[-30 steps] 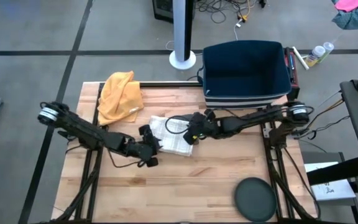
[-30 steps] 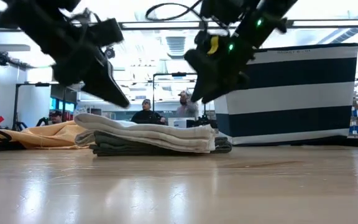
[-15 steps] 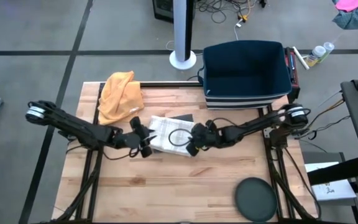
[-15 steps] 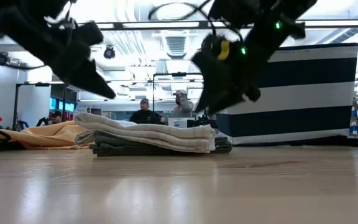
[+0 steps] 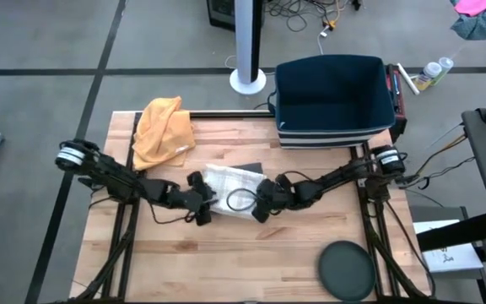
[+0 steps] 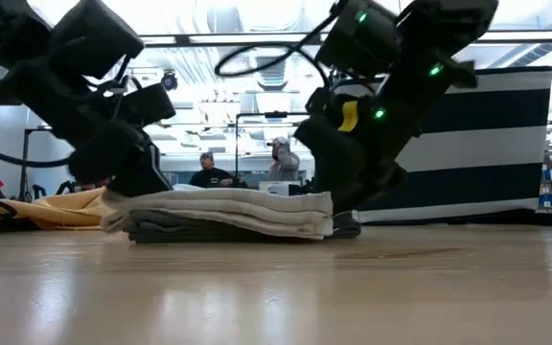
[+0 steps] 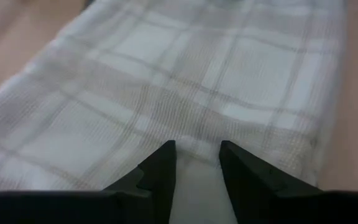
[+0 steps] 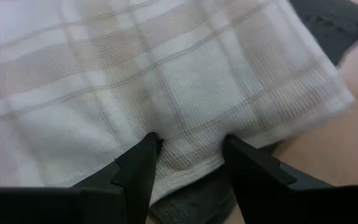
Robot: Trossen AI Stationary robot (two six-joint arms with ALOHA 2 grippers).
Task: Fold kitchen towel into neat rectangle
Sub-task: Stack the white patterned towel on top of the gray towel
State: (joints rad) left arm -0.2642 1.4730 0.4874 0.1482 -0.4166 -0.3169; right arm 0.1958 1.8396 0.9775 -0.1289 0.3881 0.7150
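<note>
A folded white plaid kitchen towel (image 5: 233, 179) lies on a folded dark grey cloth (image 6: 185, 231) at the table's middle. Both arms reach down to it. My left gripper (image 5: 202, 201) comes from the table's left and stands at the towel's near left end. Its fingers are open, with their tips on the white cloth (image 7: 185, 93). My right gripper (image 5: 260, 203) comes from the right and stands at the towel's near right end. It is also open, tips on the cloth (image 8: 166, 87), and the grey cloth (image 8: 328, 25) shows past the towel's edge. My left gripper sets both open fingertips (image 7: 165, 152) on the towel's top layer (image 7: 194, 134) near its edge, slanting down from the table's left. The towel lies flat on the grey cloth. Whether any cloth is caught between the tips, I cannot tell. My right gripper rests both open fingertips (image 8: 149, 144) on the towel's top layer close to its edge (image 8: 188, 163), slanting down from the table's right. A strip of cloth lies between the tips. The towel stays flat on the stack.
An orange cloth (image 5: 164, 127) lies at the far left of the table. A dark blue striped basket (image 5: 334, 100) stands at the far right. A black round disc (image 5: 348, 270) sits at the near right corner. People sit in the room behind (image 6: 207, 172).
Both grippers have come down onto the towel, and the right one has also moved toward the table's near edge. The towel's left end, a rounded fold before, now lies flatter under my left gripper.
</note>
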